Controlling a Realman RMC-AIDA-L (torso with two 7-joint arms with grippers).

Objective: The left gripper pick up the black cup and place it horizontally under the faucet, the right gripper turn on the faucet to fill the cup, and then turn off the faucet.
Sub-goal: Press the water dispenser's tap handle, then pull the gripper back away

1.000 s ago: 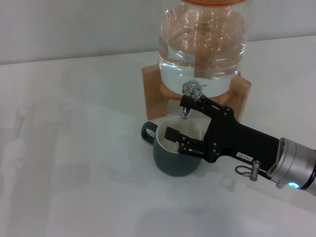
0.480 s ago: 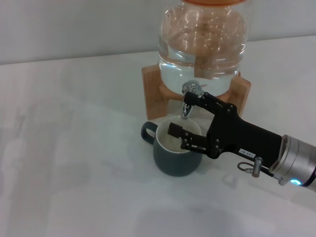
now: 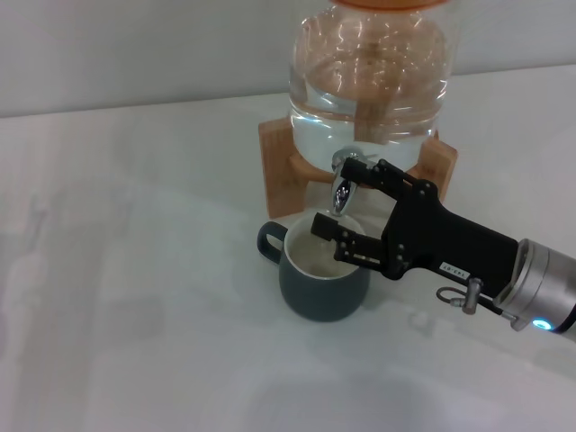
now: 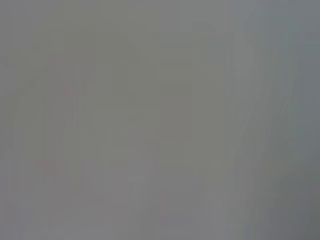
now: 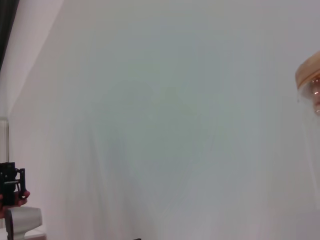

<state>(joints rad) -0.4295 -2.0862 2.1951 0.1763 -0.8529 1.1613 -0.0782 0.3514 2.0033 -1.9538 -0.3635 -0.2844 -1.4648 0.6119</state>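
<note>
Charcoal black cup (image 3: 322, 274) with cream inside stands upright on the worktop (image 3: 135, 315) under the chrome faucet (image 3: 344, 186). Right claw (image 3: 337, 200) is wide open around the faucet, holding nothing.

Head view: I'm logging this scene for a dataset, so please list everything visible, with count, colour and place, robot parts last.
black cup: one, dark charcoal outside, cream inside, upright on the table right under the faucet, loop handle toward the robot's left.
faucet: one, shiny chrome, at the front bottom of the water jar, above the cup.
water jar: one, clear with an orange lid, at the back of the table, holding water.
wooden stand: one, light brown, under the jar.
table: one, white, beneath everything.
right gripper: one, black with a white label and silver wrist, reaching in from the right, jaws open on either side of the faucet, lower finger over the cup.
left gripper: not in view.
</note>
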